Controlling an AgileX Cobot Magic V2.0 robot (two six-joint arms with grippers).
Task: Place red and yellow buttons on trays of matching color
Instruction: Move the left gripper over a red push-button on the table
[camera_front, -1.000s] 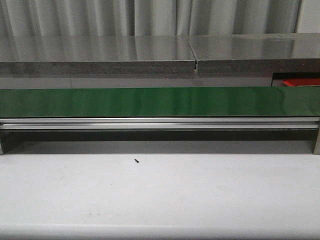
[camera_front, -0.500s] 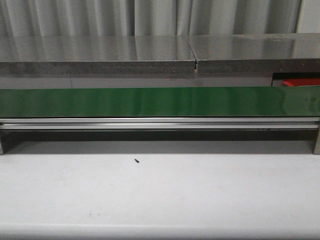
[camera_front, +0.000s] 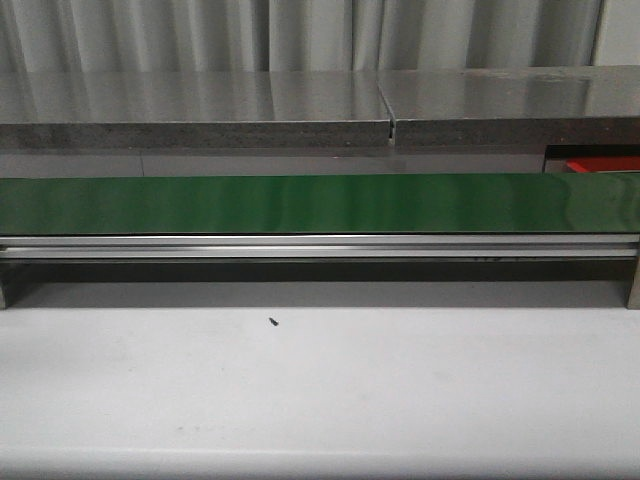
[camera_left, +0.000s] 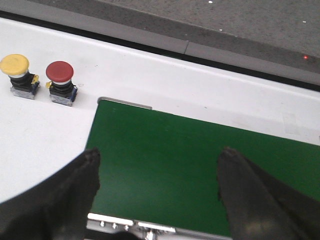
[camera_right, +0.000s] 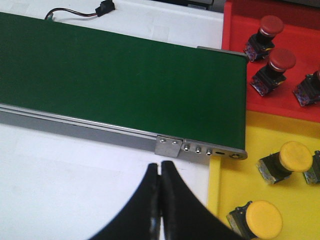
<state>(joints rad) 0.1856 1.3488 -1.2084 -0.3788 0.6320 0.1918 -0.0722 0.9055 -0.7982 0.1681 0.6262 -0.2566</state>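
Left wrist view: left gripper (camera_left: 157, 172) spread wide over green belt (camera_left: 200, 170); yellow button (camera_left: 17, 75) and red button (camera_left: 61, 82) beside its end. Right gripper (camera_right: 160, 175) pinched empty beside red tray (camera_right: 235, 30) and yellow tray (camera_right: 225, 185), buttons inside.

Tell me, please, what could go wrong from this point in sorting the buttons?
The yellow button and red button stand close together beside the belt, so the open left pincer could knock one while taking the other. The yellow tray already looks crowded.
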